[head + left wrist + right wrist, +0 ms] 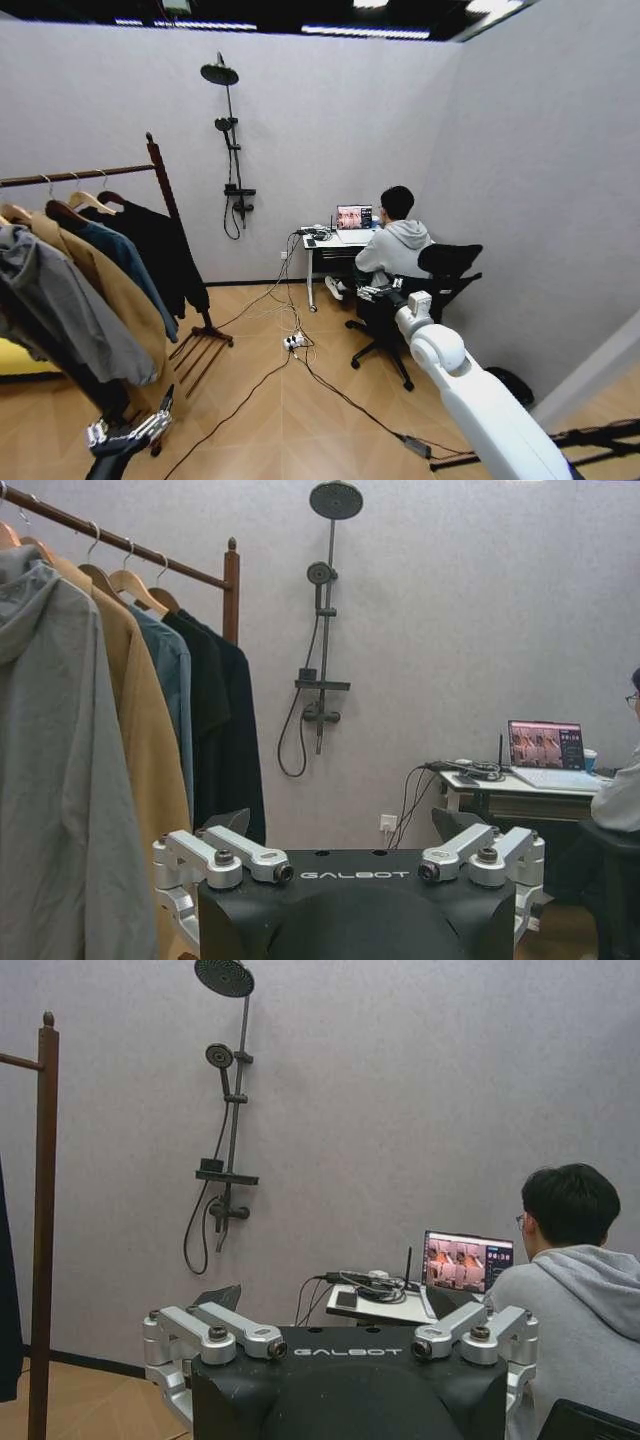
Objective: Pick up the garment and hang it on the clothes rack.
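- Head view: my left gripper [128,432] released, holding nothing, low beside the coats.
- Garment [160,250] hangs on the clothes rack [160,175], above and beyond my left jaws.
- My right gripper [380,292] released, well apart.

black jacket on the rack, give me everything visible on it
The black jacket hangs on the clothes rack, last garment before the knob-topped end post. Matte, loose, long-sleeved, roughly hip length. It sits on a wooden hanger whose metal hook goes over the top bar. It hangs straight and presses against the teal-blue jacket beside it. In the left wrist view it shows as the dark garment nearest the post. Neither hand touches it.
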{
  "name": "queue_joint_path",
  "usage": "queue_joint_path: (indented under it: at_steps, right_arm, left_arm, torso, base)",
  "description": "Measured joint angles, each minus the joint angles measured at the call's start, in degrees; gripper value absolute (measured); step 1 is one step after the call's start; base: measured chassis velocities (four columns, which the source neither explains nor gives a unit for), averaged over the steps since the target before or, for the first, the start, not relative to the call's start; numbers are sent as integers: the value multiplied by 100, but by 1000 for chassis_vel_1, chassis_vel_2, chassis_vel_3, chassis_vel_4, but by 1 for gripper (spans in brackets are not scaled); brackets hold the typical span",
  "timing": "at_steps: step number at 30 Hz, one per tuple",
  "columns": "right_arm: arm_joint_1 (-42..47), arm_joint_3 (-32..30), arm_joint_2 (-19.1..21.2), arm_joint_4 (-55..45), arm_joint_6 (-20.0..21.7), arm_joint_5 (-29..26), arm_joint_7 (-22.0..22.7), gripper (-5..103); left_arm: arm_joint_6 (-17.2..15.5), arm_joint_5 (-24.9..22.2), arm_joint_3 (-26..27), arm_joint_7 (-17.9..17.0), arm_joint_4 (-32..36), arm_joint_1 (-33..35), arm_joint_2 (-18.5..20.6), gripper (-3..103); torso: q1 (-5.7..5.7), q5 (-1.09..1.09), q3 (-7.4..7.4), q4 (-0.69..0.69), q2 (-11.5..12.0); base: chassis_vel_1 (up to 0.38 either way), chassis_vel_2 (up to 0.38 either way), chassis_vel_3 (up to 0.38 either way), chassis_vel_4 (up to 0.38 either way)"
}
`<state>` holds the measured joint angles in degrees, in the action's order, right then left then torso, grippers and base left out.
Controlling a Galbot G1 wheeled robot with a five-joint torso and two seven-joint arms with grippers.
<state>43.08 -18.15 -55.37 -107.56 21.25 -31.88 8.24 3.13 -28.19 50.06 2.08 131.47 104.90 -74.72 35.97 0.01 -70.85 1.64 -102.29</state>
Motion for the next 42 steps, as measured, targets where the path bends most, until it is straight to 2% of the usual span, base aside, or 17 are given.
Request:
queue_joint_path:
  at_steps: [9, 12, 15, 16, 17, 19, 28, 42]
  right_arm:
    - [-23, 25, -11, 13, -3, -2, 6, 100]
    - [-21, 27, -19, 24, -8, 2, 8, 100]
    - [-15, 28, -24, 25, -14, 6, 8, 100]
    - [-6, 34, -30, 28, -16, 7, 8, 100]
    - [-6, 34, -30, 28, -16, 7, 8, 100]
    - [-2, 44, -36, 36, -68, 9, 8, 100]
    - [52, 60, -64, 38, -102, 35, 4, 100]
    - [59, 92, -92, 29, -162, 54, -4, 100]
  left_arm:
    - [0, 0, 0, 0, 0, 0, 0, 100]
    - [0, 0, -1, 2, 0, 1, 0, 100]
    - [0, 0, 0, 0, 0, 0, 0, 100]
    - [0, 0, 0, 0, 0, 1, 0, 100]
    - [0, 0, 0, 0, 0, 1, 0, 100]
    - [0, 0, 0, 1, 0, 1, 0, 100]
    - [0, 0, 0, 0, 0, 0, 0, 100]
    - [0, 0, 0, 0, 0, 0, 0, 100]
  torso:
    - [-6, -5, 2, 0, -2]
    - [-5, 1, 2, 3, -2]
    - [-8, -6, 3, 2, -4]
    - [-8, 5, 2, 3, -3]
    - [-8, 5, 2, 3, -3]
    - [-5, -2, 2, 0, -2]
    - [-7, -3, 3, 1, -4]
    - [-4, -2, 1, -1, -1]
  base:
    - [271, -296, -287, 275]
    - [303, -370, -365, 280]
    - [277, -329, -333, 274]
    - [288, -286, -286, 252]
    - [288, -286, -286, 252]
    - [293, -264, -255, 277]
    - [146, -121, -126, 123]
    - [7, -3, -2, 5]
